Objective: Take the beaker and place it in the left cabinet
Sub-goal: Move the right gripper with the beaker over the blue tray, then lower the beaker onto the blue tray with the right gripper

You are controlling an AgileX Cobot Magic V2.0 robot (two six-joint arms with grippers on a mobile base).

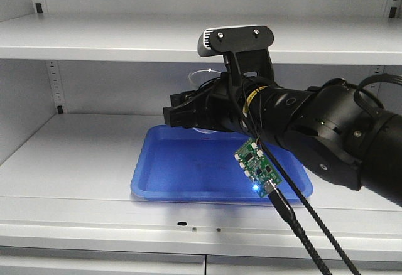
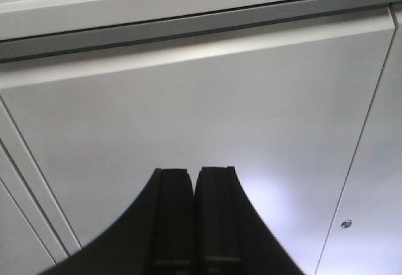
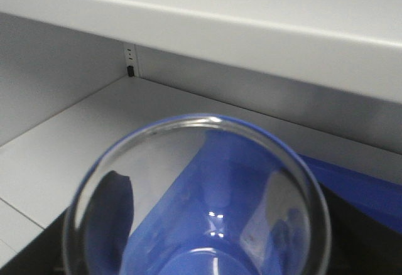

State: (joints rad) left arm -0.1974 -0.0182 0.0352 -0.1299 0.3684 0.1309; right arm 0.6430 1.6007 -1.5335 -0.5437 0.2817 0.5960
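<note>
The right gripper [image 1: 188, 110] reaches toward the left cabinet [image 1: 38, 86] and squeezes the beaker [image 3: 195, 225] between its two black fingers. It holds the glass by its sides, with the open end up, so the glass can go down flat and not tip over.

The beaker is still in front of the blue tray [image 1: 188, 168], which lies on the middle shelf [image 1: 75, 162]. The bottom of the glass does not touch the tray yet. The arm is still in front of the shelf above [image 1: 113, 39].

The left gripper [image 2: 195, 218] is pressed closed with nothing in it. It points at a flat grey door [image 2: 188, 99], out of the way, since one arm is enough for a small glass.

I think the job is nearly done. The glass needs to be set down softly and then let go.

A green circuit board [image 1: 256, 165] hangs from the right arm with a little blue light on. Its print is too small to read. I see no words or marks on the glass.
</note>
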